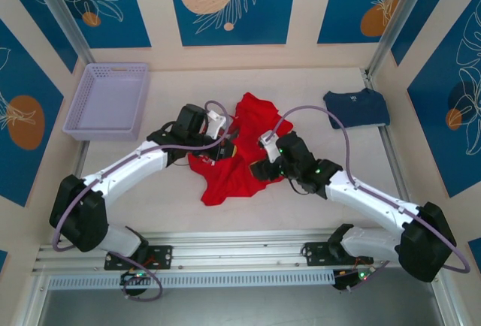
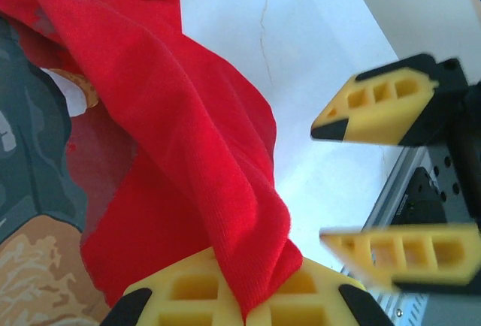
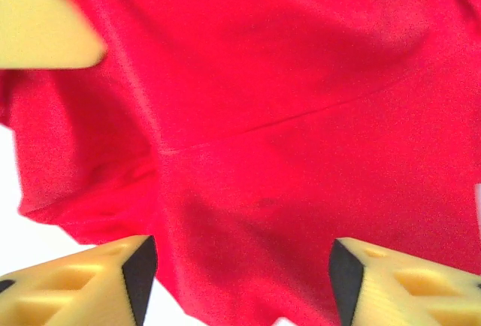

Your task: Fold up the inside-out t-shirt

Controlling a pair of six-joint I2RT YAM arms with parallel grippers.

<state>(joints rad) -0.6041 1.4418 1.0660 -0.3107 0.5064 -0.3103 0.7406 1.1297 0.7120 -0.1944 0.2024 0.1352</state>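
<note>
While the left claw is clenched on one thin fold of the inside-out t-shirt, the right claw hangs open over the cloth, gripping nothing. Shirt's bunched on the counter, right of the lavender basket & nearer the arm bases. Risk, imo: pulling w/ one pinch only (no 2nd hold) drags the heap basket-ward and twists it more, or the fold slips out.

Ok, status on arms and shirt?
Left jaws shut on red t-shirt, right jaws open over it. Shirt crumpled mid-table. Navy t-shirt, basket clear of it.
</note>
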